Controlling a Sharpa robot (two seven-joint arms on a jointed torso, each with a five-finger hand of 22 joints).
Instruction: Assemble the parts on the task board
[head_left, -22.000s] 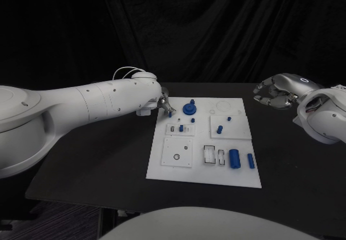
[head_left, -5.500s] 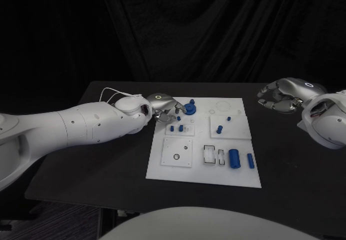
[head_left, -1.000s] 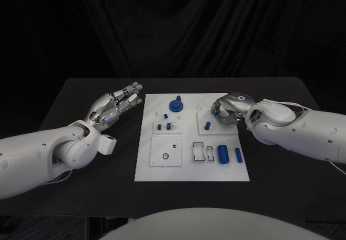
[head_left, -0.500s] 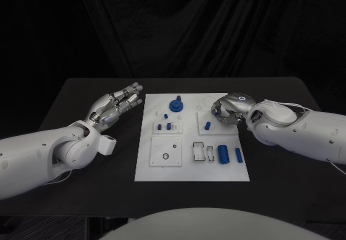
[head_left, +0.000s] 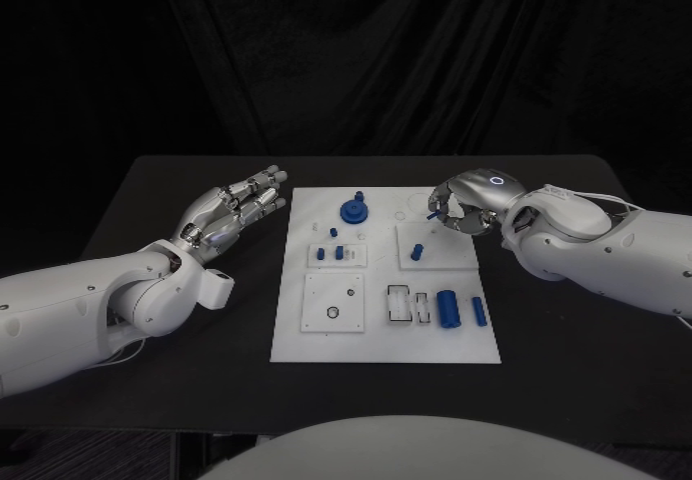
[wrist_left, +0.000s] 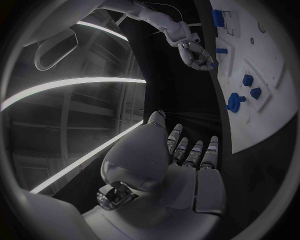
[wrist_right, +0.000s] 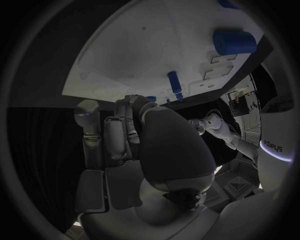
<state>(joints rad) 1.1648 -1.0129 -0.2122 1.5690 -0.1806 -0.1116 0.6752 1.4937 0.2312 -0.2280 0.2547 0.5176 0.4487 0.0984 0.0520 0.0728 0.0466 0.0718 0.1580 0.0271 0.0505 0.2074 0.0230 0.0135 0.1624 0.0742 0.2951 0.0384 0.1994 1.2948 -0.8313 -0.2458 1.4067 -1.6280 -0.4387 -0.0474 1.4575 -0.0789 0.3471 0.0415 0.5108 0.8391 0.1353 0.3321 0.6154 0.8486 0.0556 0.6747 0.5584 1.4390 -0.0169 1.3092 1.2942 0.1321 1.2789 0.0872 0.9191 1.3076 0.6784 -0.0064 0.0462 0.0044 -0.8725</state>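
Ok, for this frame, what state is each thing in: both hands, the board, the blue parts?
left hand: open, fingers extended, beside the board
right hand: fingers curled, over the board's far right corner; hold unclear
task board: flat on table
large blue cylinder: lying down
blue knob: standing upright

A black table (head_left: 159, 190) stands before a dark curtain backdrop (head_left: 375, 80) that hangs in folds just behind the table's far edge.

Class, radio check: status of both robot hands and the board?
Left robot hand open, off-board. Right robot hand curled, over white plastic task board. Small blue parts standing on the board.
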